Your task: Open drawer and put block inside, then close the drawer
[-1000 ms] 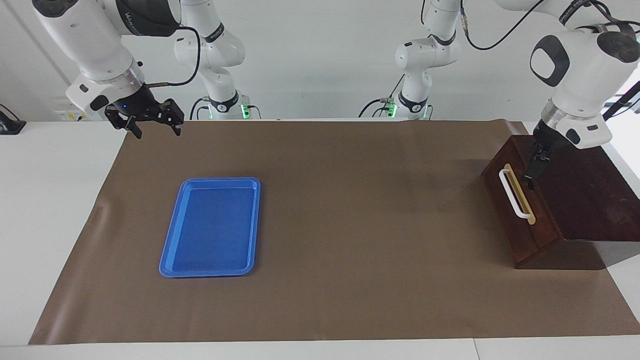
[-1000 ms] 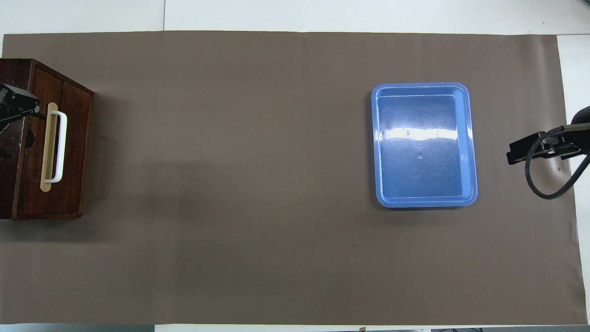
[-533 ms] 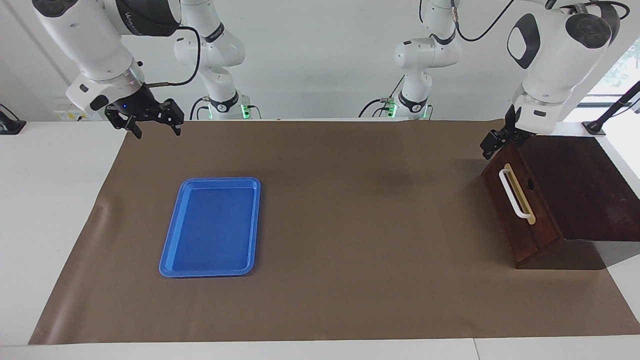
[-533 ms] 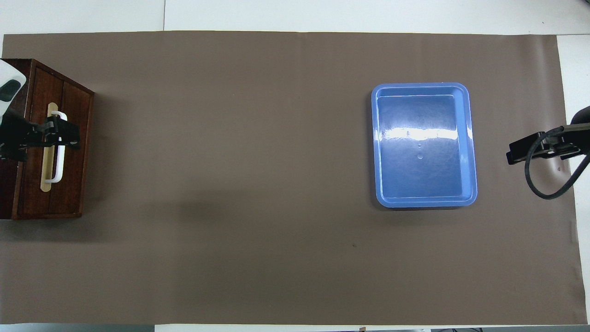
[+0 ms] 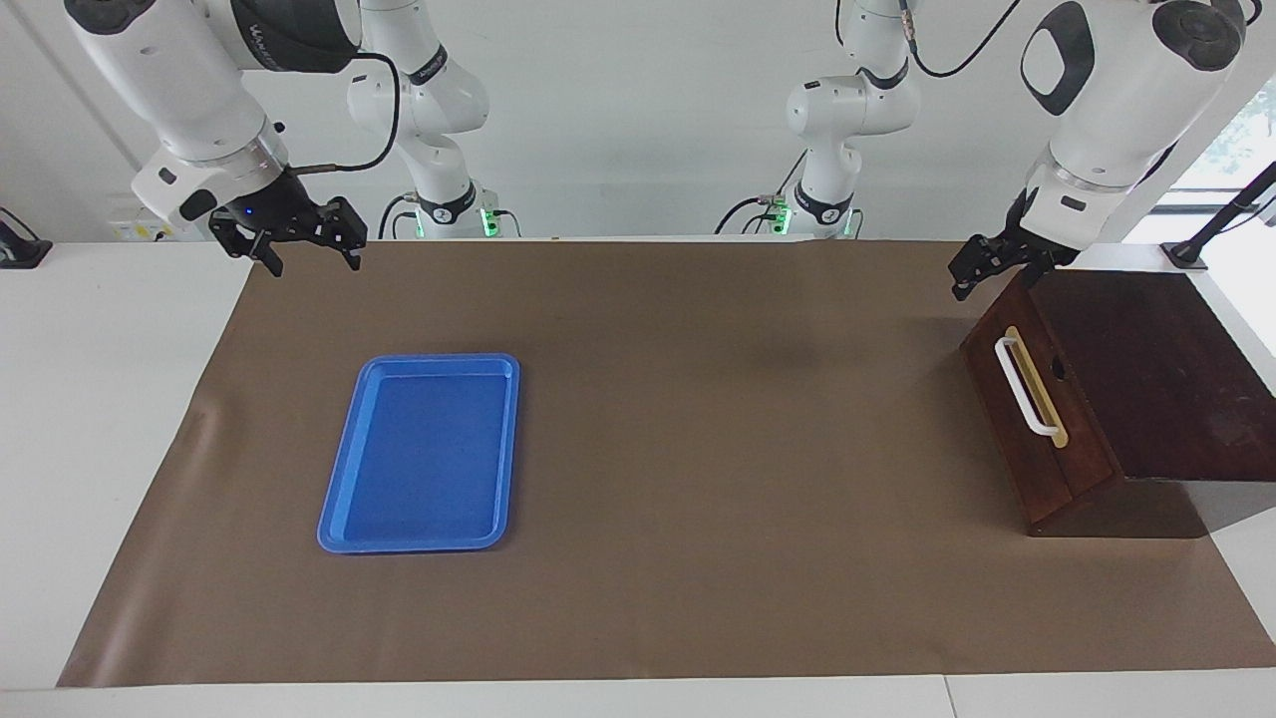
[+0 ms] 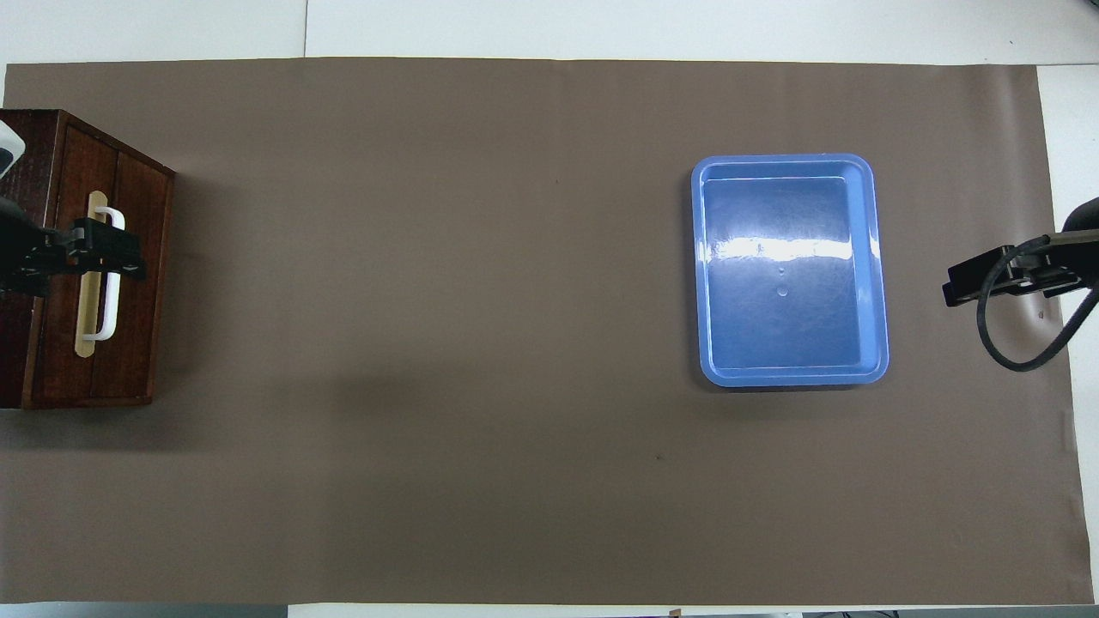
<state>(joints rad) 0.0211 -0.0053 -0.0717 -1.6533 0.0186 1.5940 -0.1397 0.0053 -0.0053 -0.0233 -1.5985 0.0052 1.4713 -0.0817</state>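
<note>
The dark wooden box stands at the left arm's end of the table. Its drawer (image 5: 1037, 439) (image 6: 137, 343) is shut, with the white bar handle (image 5: 1024, 387) (image 6: 112, 296) on the slanted front. My left gripper (image 5: 982, 269) (image 6: 107, 256) hangs open in the air over the box's front, touching nothing. In the overhead view it covers the upper part of the handle. My right gripper (image 5: 314, 261) (image 6: 970, 279) waits open and empty over the mat's edge at the right arm's end. The block is out of view.
An empty blue plastic tray (image 5: 419, 449) (image 6: 790, 270) lies on the brown mat (image 5: 698, 449) toward the right arm's end. White tabletop borders the mat.
The left gripper rose a little and swung out over the handle on the box's slanted front. The right arm stayed still.
</note>
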